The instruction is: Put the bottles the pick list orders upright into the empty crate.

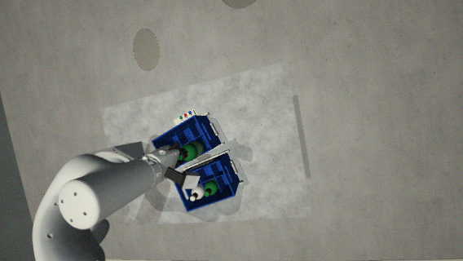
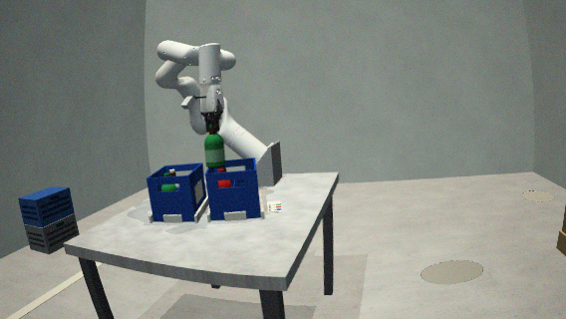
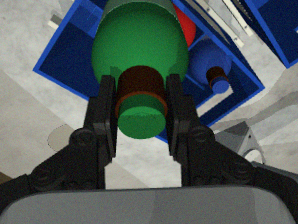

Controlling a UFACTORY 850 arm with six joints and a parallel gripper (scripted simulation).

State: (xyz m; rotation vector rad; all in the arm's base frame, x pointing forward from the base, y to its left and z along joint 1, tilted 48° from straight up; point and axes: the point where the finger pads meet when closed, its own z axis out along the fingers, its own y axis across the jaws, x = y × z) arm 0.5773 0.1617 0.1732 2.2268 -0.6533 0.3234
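Note:
My gripper (image 1: 178, 152) (image 2: 212, 127) (image 3: 140, 93) is shut on the neck of a green bottle (image 1: 189, 151) (image 2: 214, 150) (image 3: 140, 47). The bottle hangs upright over the pick-list-side blue crate (image 2: 234, 203) (image 3: 50, 60), its base near rim height. In that crate stand a red bottle (image 2: 225, 183) (image 3: 186, 25) and a blue bottle (image 3: 206, 57). The other blue crate (image 2: 174, 205) holds a white bottle (image 1: 198, 192) and another green bottle (image 1: 210, 188) (image 2: 169, 188). The pick list (image 1: 178, 121) (image 2: 275, 206) shows green, red and blue marks; its counts are too small to read.
The crates stand side by side on the table (image 2: 189, 251), with pale low strips (image 2: 235, 215) around their bases. The arm reaches in from its base at the back. Two stacked crates (image 2: 47, 206) stand beyond the table, at the left in the exterior view.

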